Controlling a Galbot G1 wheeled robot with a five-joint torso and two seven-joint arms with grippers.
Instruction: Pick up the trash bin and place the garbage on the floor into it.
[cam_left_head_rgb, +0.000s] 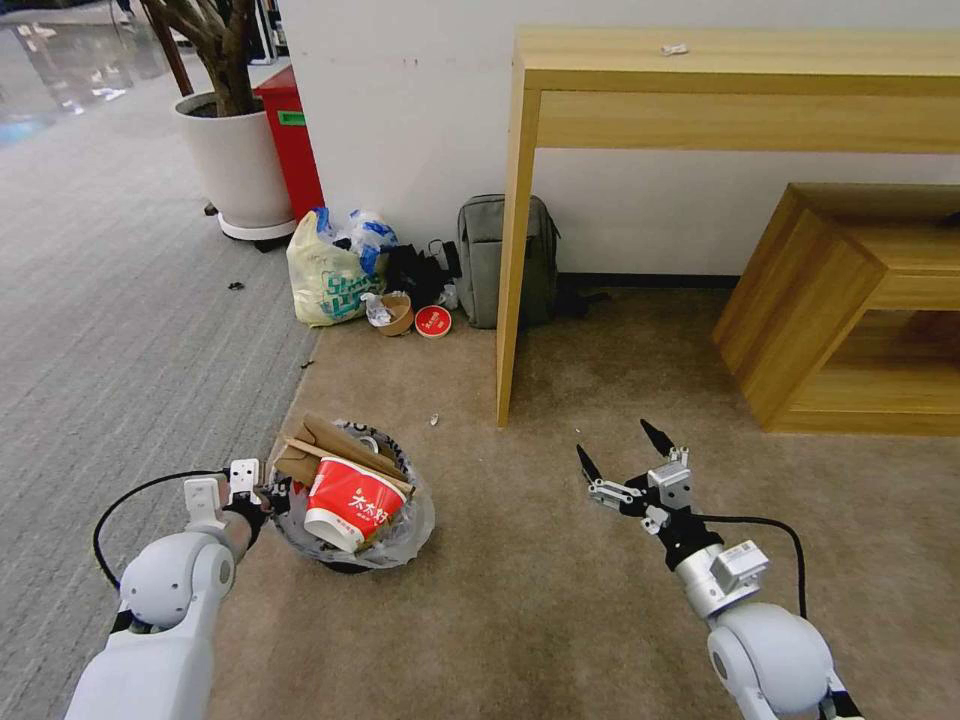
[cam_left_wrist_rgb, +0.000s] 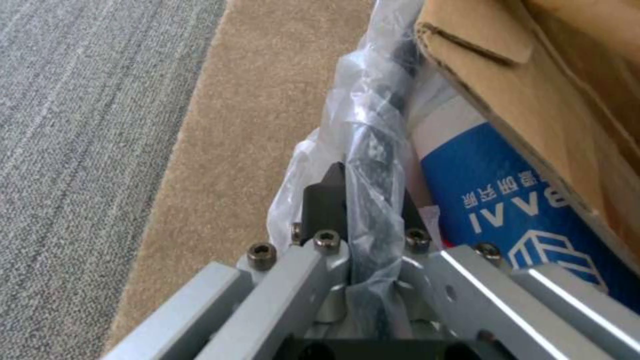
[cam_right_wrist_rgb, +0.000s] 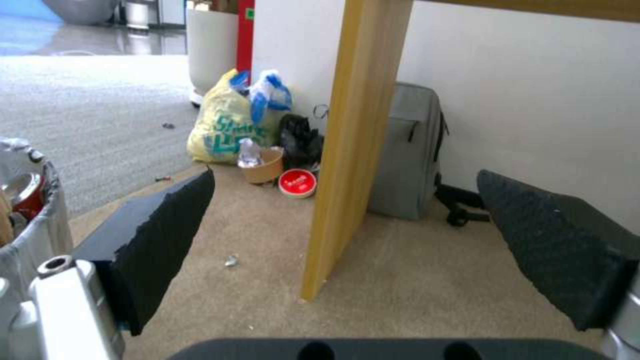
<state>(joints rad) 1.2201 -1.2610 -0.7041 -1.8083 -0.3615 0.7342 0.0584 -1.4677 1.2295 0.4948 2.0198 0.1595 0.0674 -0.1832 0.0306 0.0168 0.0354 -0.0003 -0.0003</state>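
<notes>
Left hand (cam_left_head_rgb: 268, 497) clamps the trash bin (cam_left_head_rgb: 352, 500) rim to carry it, while the open right hand (cam_left_head_rgb: 617, 452) hovers free for the scrap (cam_left_head_rgb: 434, 420)

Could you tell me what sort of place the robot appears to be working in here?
Probably an office or lobby corner: carpet floor, a wooden console table against a white wall, a potted tree, and a grey backpack leaning beside it.
</notes>
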